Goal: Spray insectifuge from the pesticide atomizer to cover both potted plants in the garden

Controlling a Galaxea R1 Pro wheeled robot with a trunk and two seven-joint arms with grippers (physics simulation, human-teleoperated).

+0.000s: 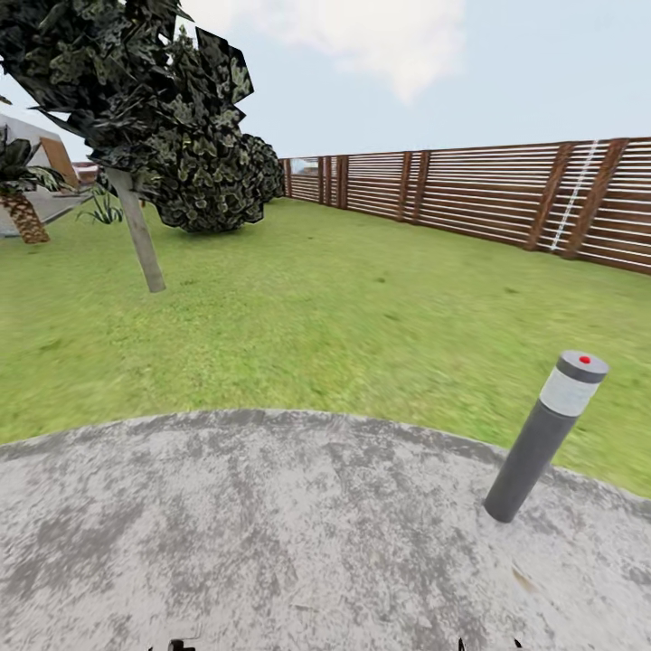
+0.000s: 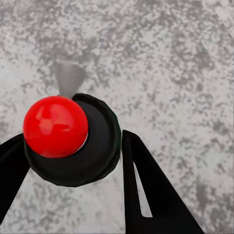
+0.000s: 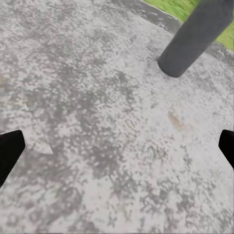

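Between the fingers of my left gripper point(image 2: 68, 141) sits the pesticide atomizer point(image 2: 100, 146), seen from its top end: a round dark green body with a red ball point(image 2: 56, 126) on it and a small grey cone at its far side. The black fingers point(image 2: 146, 190) press against both sides of it, above the mottled grey patio point(image 2: 175, 73). My right gripper point(image 3: 119, 141) is open over bare paving, its dark fingertips point(image 3: 9, 148) at the frame's two edges. The potted plants are out of view.
A grey bollard lamp point(image 1: 545, 437) with a red dot on its cap leans at the patio's right edge, close to my right gripper point(image 3: 195, 39). Beyond the patio point(image 1: 271, 524) lies lawn point(image 1: 344, 307), a leaning tree point(image 1: 145, 99), a palm point(image 1: 23, 212) and a brown slatted fence point(image 1: 470, 194).
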